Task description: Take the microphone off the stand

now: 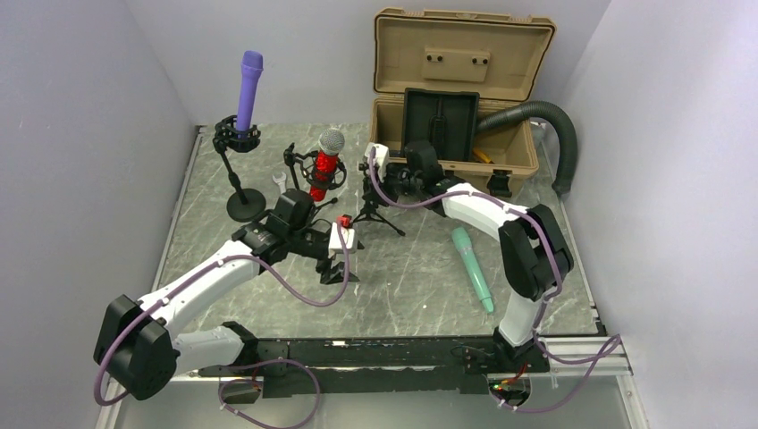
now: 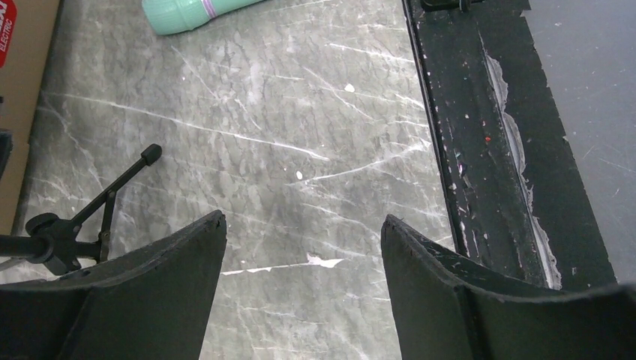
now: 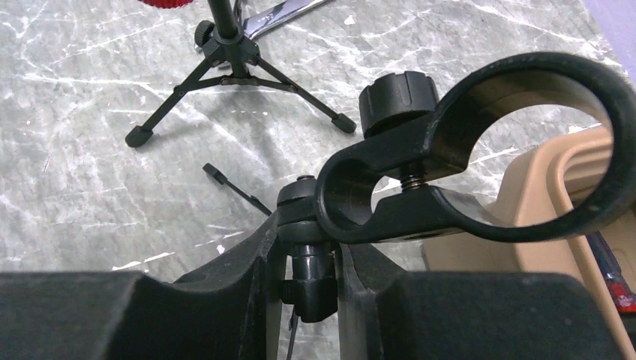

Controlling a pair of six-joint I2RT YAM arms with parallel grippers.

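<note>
A mint-green microphone [image 1: 472,268] is laid flat on the table [image 1: 402,286], apart from the black tripod stand [image 3: 397,214], its ring clip [image 3: 540,79] empty.

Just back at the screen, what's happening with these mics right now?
The right hand is shut on a stand just under its empty clip. A teal mic lies on the table. The left hand is open, holding nothing. The red mic and purple mic sit in stands.
</note>
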